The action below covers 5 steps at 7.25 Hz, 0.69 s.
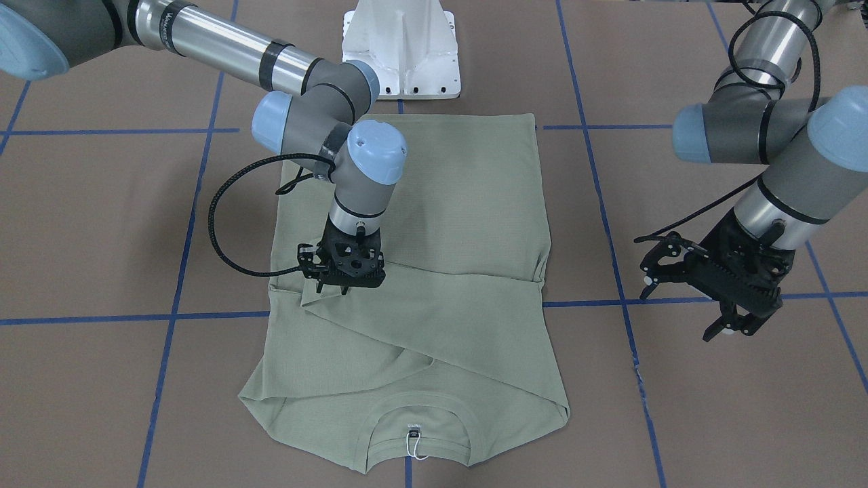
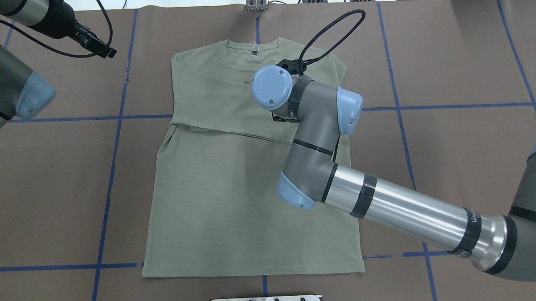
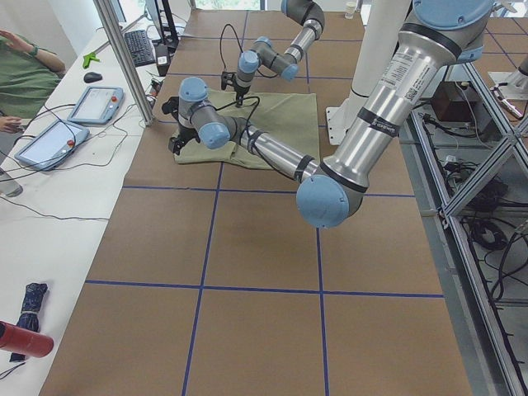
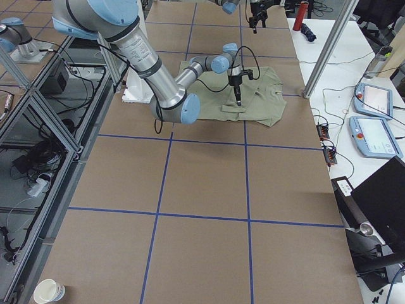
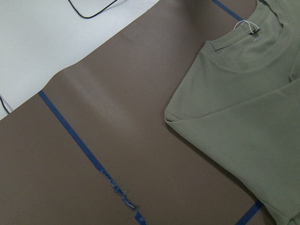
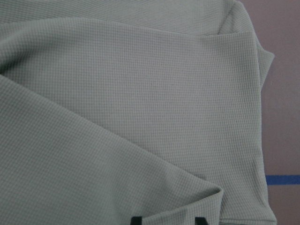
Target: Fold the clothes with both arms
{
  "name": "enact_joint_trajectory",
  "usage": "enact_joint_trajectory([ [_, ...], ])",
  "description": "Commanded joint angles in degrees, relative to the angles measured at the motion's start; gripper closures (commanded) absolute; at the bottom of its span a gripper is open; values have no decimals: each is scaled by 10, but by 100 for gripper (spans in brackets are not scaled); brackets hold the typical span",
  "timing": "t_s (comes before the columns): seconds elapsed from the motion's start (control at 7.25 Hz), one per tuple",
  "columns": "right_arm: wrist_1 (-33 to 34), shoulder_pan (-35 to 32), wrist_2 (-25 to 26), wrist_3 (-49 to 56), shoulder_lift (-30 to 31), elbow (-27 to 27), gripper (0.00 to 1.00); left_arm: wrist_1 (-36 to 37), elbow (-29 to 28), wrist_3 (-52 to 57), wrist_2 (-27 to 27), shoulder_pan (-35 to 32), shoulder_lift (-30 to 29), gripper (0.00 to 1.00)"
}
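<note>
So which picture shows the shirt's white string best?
The exterior front-facing view: the white loop sits near and unhidden on the shirt. Overhead shows it tiny, the left wrist view at its top edge; the rest don't show it.

Shirt (image 6: pixel 140 103) layers overlap; fingers (image 6: pixel 136 221) apart at btm.

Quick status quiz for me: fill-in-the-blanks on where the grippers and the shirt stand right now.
1. The gripper down over the shirt belongs to the robot's ___ arm.
2. The left gripper hangs off to the side of the shirt, over the bare table, with its jaws ___.
3. Both ___ are folded in across the shirt's body, and none sticks out sideways.

Missing words: right; open; sleeves
</note>
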State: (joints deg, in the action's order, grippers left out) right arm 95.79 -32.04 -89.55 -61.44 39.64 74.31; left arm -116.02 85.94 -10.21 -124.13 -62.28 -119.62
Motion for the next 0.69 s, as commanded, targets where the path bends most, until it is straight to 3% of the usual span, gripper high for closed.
enact_joint_trajectory([
  [0.0, 0, 3, 2, 0, -4, -2, 52, 0, -1, 0, -1, 1, 0, 0],
  [0.55, 0, 10, 13, -10, -9, -20, 53, 0, -1, 1, 0, 1, 4, 0],
])
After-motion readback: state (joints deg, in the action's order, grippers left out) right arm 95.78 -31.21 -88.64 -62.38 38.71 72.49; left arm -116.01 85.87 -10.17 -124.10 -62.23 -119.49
